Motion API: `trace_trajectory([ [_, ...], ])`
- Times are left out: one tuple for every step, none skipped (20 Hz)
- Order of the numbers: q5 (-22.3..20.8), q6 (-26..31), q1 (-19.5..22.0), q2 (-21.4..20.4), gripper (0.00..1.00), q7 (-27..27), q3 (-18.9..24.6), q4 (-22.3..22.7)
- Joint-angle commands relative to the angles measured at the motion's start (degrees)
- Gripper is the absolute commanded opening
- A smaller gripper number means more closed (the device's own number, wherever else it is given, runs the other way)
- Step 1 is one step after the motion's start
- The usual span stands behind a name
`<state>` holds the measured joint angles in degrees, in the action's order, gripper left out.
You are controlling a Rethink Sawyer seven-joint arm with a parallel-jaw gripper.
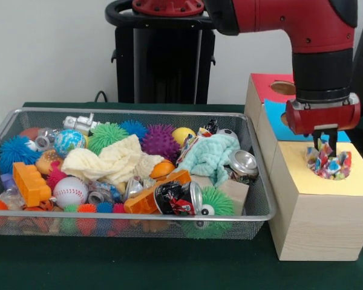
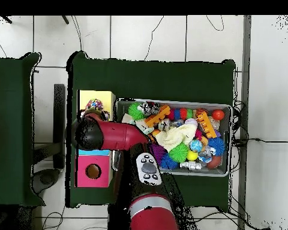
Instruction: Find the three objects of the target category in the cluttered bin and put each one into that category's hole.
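Note:
My gripper [image 1: 325, 147] hangs over the yellow-topped wooden box [image 1: 351, 181] at the right. Its fingers are close together and sunk into a bunched confetti cloth [image 1: 328, 164] that fills the round hole and bulges above it. In the overhead view the same cloth [image 2: 94, 106] shows on the yellow top [image 2: 86, 97], and the arm hides the gripper. The wire mesh bin [image 1: 133, 111] stands left of the boxes, full of toys. Another confetti-patterned piece [image 1: 189, 147] peeks out beside the mint-green cloth [image 1: 212, 158].
The blue-topped box [image 1: 278, 128] and red-topped box [image 1: 264, 84] with its hole [image 1: 282, 88] stand behind the yellow one. The bin holds a cream cloth [image 1: 112, 162], spiky balls, a baseball [image 1: 69, 191], crushed cans [image 1: 178, 198] and orange bricks [image 1: 30, 183].

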<state>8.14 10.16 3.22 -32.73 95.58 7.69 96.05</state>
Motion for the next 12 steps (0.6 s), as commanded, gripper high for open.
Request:
trace_trajectory([
  [3.0, 2.7, -1.7, 7.4, 0.00, 11.6, -0.8, -3.2],
  [3.0, 2.3, -2.0, 7.3, 0.00, 11.7, -1.1, -3.0],
  [3.1, 2.1, -2.4, 7.5, 0.00, 11.7, -1.5, -3.2],
  [3.1, 1.9, -2.5, 7.4, 0.00, 11.7, -1.6, -2.9],
  [3.1, 1.7, -2.7, 7.4, 0.00, 11.6, -1.8, -3.0],
  [3.1, 1.5, -2.9, 7.5, 0.00, 11.6, -2.0, -3.0],
  [3.1, 1.4, -2.9, 7.5, 0.00, 11.5, -2.1, -2.9],
  [3.2, 1.4, -3.1, 7.8, 0.00, 11.4, -2.3, -3.1],
  [3.2, 1.5, -3.2, 8.0, 0.00, 11.3, -2.6, -3.3],
  [3.4, 1.6, -3.5, 8.4, 0.00, 11.2, -2.9, -3.8],
  [3.5, 2.0, -3.7, 8.7, 0.00, 11.2, -3.3, -4.4],
  [3.6, 2.2, -3.8, 8.8, 0.00, 11.2, -3.5, -4.6],
])
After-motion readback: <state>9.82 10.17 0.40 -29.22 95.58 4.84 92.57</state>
